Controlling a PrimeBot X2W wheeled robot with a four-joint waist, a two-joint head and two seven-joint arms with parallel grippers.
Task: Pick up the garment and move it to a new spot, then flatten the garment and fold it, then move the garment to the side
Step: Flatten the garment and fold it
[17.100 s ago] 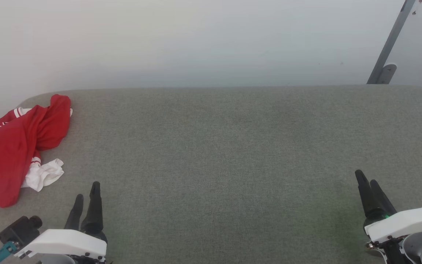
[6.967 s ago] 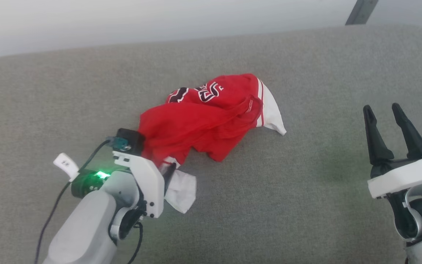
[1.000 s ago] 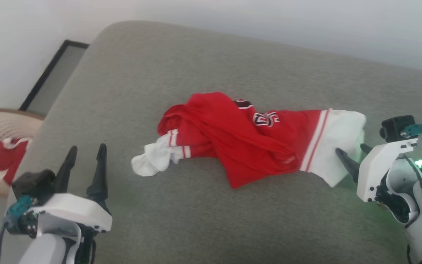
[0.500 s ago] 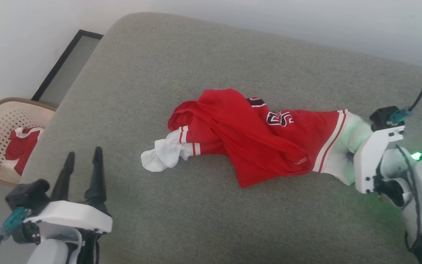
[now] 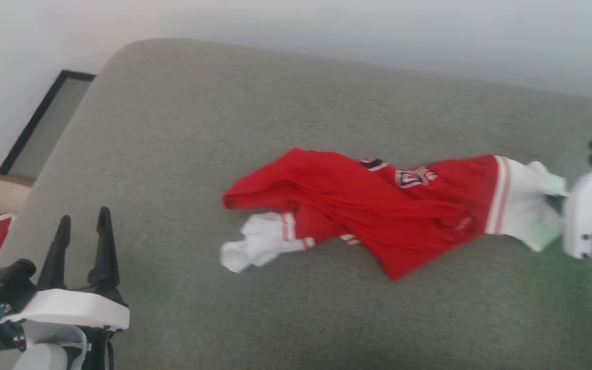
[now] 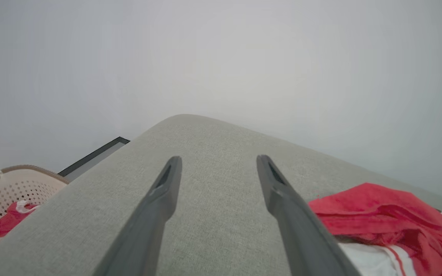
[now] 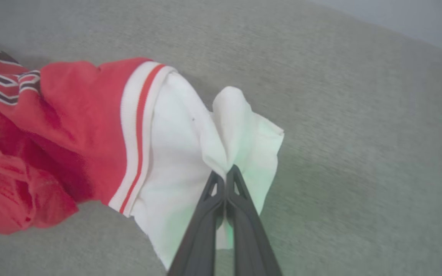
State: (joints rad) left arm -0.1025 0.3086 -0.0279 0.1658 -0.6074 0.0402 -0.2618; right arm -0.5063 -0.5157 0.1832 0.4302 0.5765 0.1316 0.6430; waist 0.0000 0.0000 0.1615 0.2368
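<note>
A red garment (image 5: 378,216) lies crumpled in a long band across the middle of a grey fabric surface (image 5: 275,103), reaching toward the robot's right. The head view is smeared by motion, so the black-and-white lettering on the chest cannot be read. At that view's right edge the arm's white housing is a cut-off blur, and a dark finger shows against a white sleeve.

The right wrist view is sharper; there the right gripper (image 7: 225,171) has its two dark fingers pressed together on a bunched fold of that white sleeve, near the cuff. A green glow tints the cloth beside them; a white band with a red stripe marks where the sleeve meets the red body. The cloth under the fingers is covered.

The left gripper (image 5: 84,214) sits at the lower left of the head view, its fingers spread wide with nothing between them, well apart from the garment's other white sleeve; it does not touch the surface.

In the left wrist view one finger covers the garment's near edge, and the red folds run off the frame at the lower right. That view also gives a beige perforated basket (image 6: 14,188) beyond the surface's rounded corner, with a red cloth (image 6: 8,220) inside; the head view cuts the basket to a sliver.
</note>
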